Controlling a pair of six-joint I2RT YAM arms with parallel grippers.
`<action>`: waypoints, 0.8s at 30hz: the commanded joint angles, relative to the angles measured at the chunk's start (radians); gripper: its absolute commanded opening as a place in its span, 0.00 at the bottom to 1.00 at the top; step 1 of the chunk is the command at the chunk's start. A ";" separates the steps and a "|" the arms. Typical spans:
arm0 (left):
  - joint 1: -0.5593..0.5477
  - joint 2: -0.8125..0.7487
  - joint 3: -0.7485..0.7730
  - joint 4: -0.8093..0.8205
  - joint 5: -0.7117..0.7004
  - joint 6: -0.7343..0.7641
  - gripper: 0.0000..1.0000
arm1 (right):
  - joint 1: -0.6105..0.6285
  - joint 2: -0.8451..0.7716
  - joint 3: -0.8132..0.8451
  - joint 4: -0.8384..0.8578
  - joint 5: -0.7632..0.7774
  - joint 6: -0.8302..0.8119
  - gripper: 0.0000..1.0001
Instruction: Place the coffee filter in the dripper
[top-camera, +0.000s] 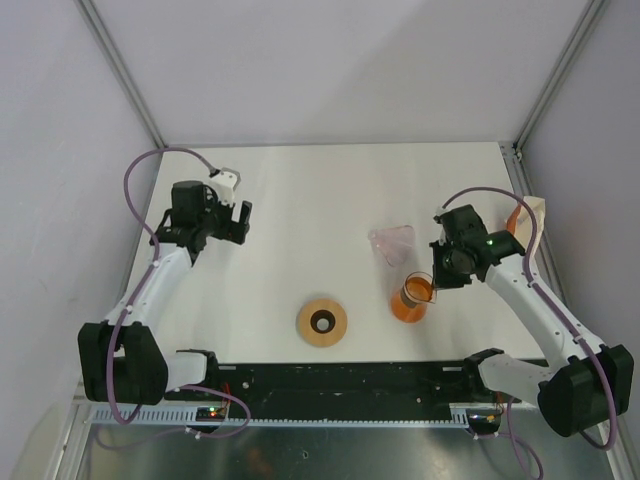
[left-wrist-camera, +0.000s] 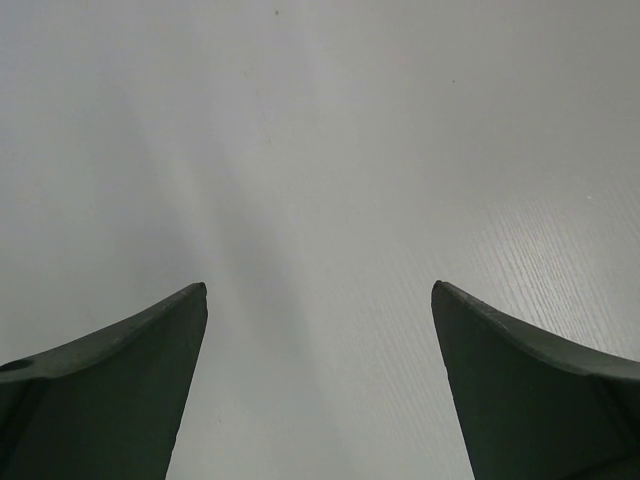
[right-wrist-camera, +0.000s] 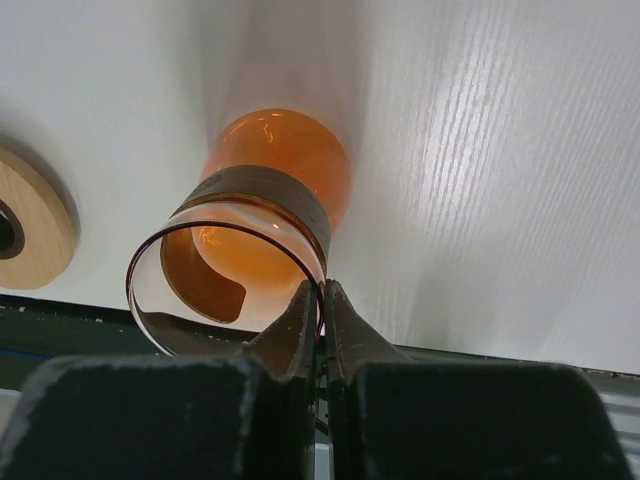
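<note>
The dripper (top-camera: 392, 243), a clear pinkish funnel, lies on its side on the white table, right of centre. A cream paper piece (top-camera: 537, 212) at the table's right edge, half hidden behind the right arm, looks like the coffee filter. My right gripper (top-camera: 436, 284) is shut on the rim of an orange glass stand (top-camera: 410, 299). In the right wrist view the gripper (right-wrist-camera: 322, 296) pinches the thin rim of the stand (right-wrist-camera: 262, 215). My left gripper (top-camera: 226, 222) is open and empty over bare table at the far left; it also shows in the left wrist view (left-wrist-camera: 320, 292).
A tan wooden ring (top-camera: 321, 322) with a dark hole lies flat near the front edge, left of the stand; its edge shows in the right wrist view (right-wrist-camera: 25, 232). Grey walls and metal posts enclose the table.
</note>
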 joint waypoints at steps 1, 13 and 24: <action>-0.005 -0.029 0.057 -0.021 0.038 -0.001 0.98 | 0.023 0.000 0.012 0.013 -0.027 -0.015 0.00; -0.005 -0.026 0.098 -0.066 0.088 -0.016 0.98 | 0.313 0.068 0.348 0.033 0.059 -0.165 0.00; -0.004 -0.067 0.079 -0.092 0.031 -0.019 0.99 | 0.382 0.636 0.890 0.012 -0.104 -0.610 0.00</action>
